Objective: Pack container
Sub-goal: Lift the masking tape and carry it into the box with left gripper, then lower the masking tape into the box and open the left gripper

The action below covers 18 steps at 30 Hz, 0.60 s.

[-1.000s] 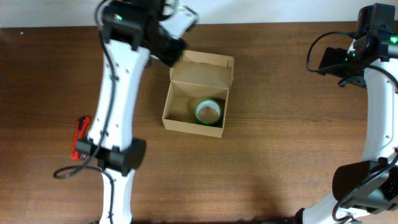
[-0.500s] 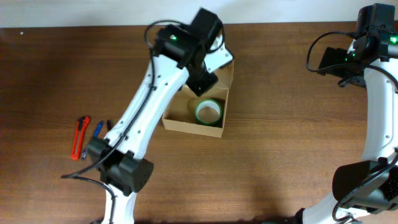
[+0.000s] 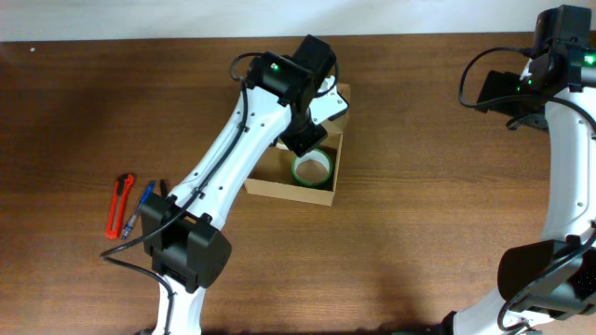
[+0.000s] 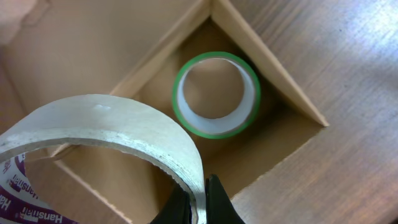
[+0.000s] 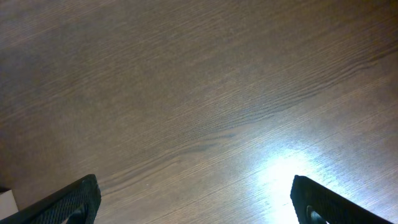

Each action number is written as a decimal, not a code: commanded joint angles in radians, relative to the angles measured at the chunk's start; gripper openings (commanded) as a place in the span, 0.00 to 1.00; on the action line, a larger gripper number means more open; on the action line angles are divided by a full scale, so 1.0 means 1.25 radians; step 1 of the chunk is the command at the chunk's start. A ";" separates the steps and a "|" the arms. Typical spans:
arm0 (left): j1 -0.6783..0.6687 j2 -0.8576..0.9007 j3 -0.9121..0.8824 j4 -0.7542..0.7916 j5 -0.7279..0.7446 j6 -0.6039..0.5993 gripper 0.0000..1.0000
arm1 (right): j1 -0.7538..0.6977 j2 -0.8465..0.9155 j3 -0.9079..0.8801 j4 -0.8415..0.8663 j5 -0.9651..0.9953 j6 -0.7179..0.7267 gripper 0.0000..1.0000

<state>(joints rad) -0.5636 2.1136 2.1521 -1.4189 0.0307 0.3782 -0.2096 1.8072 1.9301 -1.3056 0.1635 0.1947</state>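
The container point(image 3: 284, 189) is a small tan cardboard box, open, at the table's middle back. It also shows in the left wrist view point(image 4: 273, 74). A green-edged tape roll point(image 3: 312, 167) lies flat inside it, also in the left wrist view point(image 4: 216, 93). My left gripper point(image 4: 200, 202) is shut on the rim of a whitish masking tape roll point(image 4: 112, 134) and holds it above the box. In the overhead view the left gripper point(image 3: 305, 138) sits over the box's back part and hides that roll. My right gripper point(image 5: 193, 202) is open and empty over bare table at the far right.
A red box cutter point(image 3: 119, 207) and a blue pen point(image 3: 141, 207) lie at the left of the table. The left arm point(image 3: 233, 167) stretches across the box's left side. The box's flap lid point(image 3: 340, 102) stands up at its back.
My left arm has swung from the table's back left to over the box, carrying the masking tape roll, and has come a little lower over it. The right arm has not moved.
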 commanded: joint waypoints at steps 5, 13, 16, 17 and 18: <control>-0.049 -0.001 -0.021 0.008 0.024 -0.007 0.02 | 0.000 -0.016 0.013 0.000 -0.001 -0.003 0.99; -0.081 -0.001 -0.072 0.016 0.024 -0.018 0.02 | 0.000 -0.016 0.013 0.001 -0.001 -0.003 0.99; -0.083 -0.001 -0.102 0.030 0.027 -0.020 0.02 | 0.000 -0.016 0.013 0.000 -0.001 -0.003 0.99; -0.083 -0.001 -0.111 0.035 0.027 -0.020 0.01 | 0.000 -0.016 0.013 0.000 -0.001 -0.003 0.99; -0.083 -0.001 -0.123 0.040 0.027 -0.020 0.02 | 0.000 -0.016 0.013 0.000 -0.001 -0.003 0.99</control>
<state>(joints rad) -0.6651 2.1136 2.0293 -1.3796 0.0490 0.3664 -0.2096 1.8072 1.9301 -1.3056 0.1638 0.1944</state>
